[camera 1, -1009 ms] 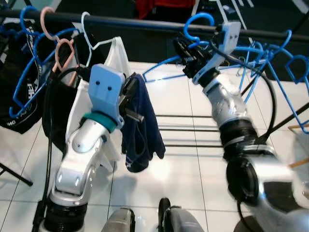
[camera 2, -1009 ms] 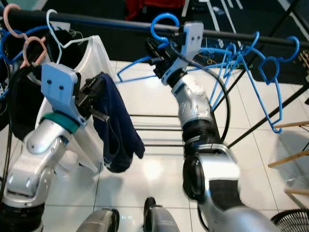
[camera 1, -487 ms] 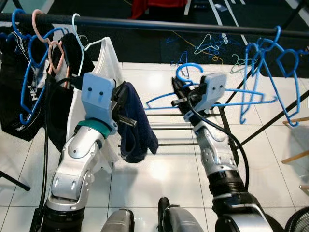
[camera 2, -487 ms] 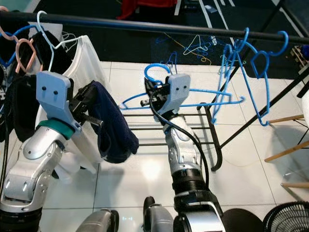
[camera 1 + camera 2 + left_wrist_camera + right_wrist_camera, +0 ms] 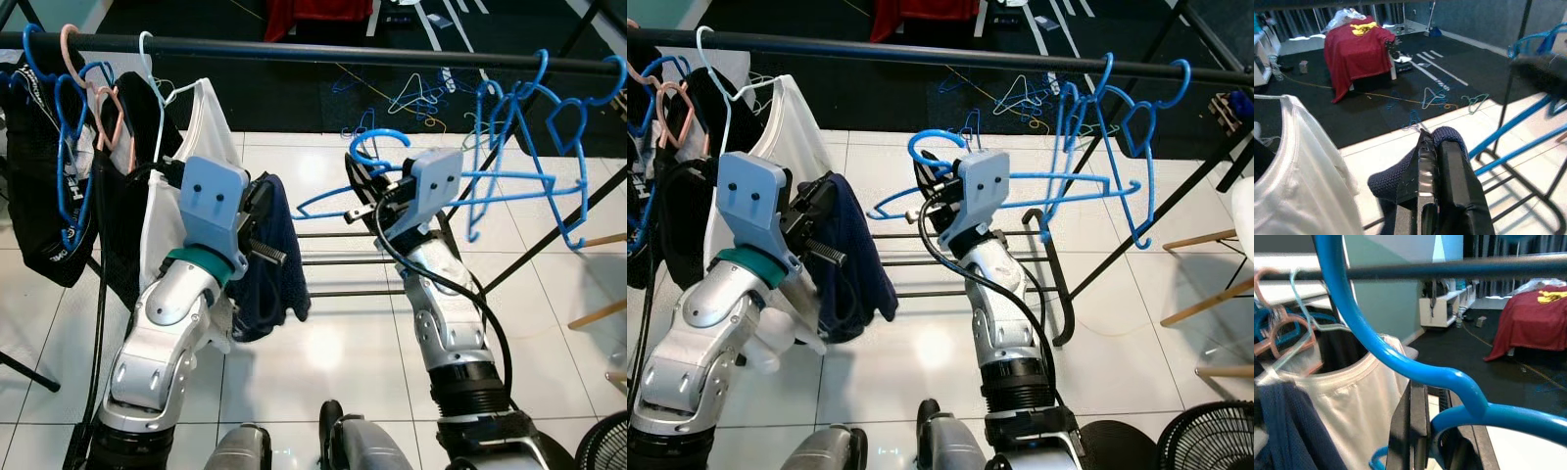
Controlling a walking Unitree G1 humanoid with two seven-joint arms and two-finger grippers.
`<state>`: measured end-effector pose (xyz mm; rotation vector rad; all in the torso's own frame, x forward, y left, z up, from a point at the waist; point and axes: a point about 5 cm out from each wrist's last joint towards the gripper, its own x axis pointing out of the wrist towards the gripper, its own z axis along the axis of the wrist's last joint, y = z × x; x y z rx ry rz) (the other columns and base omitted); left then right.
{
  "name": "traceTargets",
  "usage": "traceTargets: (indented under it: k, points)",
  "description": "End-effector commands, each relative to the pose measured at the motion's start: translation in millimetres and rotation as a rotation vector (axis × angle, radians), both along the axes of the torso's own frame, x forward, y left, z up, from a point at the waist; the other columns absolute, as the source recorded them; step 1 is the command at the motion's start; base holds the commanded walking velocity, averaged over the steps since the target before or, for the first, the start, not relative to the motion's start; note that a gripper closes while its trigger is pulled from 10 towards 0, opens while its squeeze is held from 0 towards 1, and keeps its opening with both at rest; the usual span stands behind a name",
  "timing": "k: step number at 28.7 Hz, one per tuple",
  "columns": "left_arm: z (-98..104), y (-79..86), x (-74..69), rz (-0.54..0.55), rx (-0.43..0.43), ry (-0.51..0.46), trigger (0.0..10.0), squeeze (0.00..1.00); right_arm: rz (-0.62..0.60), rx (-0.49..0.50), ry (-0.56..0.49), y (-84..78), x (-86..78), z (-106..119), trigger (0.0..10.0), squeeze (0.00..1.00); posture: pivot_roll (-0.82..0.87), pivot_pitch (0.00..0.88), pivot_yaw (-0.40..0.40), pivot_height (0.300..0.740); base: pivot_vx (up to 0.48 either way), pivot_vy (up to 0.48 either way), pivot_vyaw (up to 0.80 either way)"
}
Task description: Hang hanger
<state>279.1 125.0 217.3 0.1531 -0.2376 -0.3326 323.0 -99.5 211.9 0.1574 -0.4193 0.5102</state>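
1. Below the black clothes rail (image 5: 323,51), the blue hanger (image 5: 392,186) sits in the right gripper (image 5: 367,201), its hook up but well short of the rail, so the hanging is not yet done.
2. Left to do, as I judge it: bring the hanger to the navy cloth in the left gripper and put it into the cloth, then hang it on the rail.
3. Right jaws: closed narrow on the hanger's neck, just under the hook; the right wrist view shows the blue plastic pinched between the black fingers (image 5: 1418,431), with the rail running across above.
4. Left gripper (image 5: 260,230): raised beside the white shirt, below the rail, jaws clamped tight on a dark navy cloth (image 5: 279,269) that droops from them.
5. Against the rail's far left end hang dark garments (image 5: 49,215) on blue and pink hangers.
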Motion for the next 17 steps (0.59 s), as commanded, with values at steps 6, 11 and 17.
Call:
traceTargets:
  k: [6, 11, 17]
  points:
    - [7, 2.0, 8.4, 0.049, 0.155, -0.079, 10.0, 0.0, 0.123, 0.005, 0.016, -11.9, -15.8, 13, 10.0, 0.0, 0.0, 0.13, 0.008, 0.74, 0.0, 0.0, 0.0]
    - [2, 6.5, 29.1, 0.197, 0.218, -0.057, 10.0, 0.0, 0.265, -0.171, 0.033, -17.2, -39.3, 7, 10.0, 0.0, -0.02, 0.143, 0.019, 0.74, 0.0, 0.0, 0.0]
    - [-4, 13.8, 40.6, 0.308, 0.257, -0.016, 10.0, 0.0, 0.353, -0.269, 0.079, -21.4, -57.7, -2, 10.0, 0.0, -0.03, 0.15, 0.023, 0.74, 0.0, 0.0, 0.0]
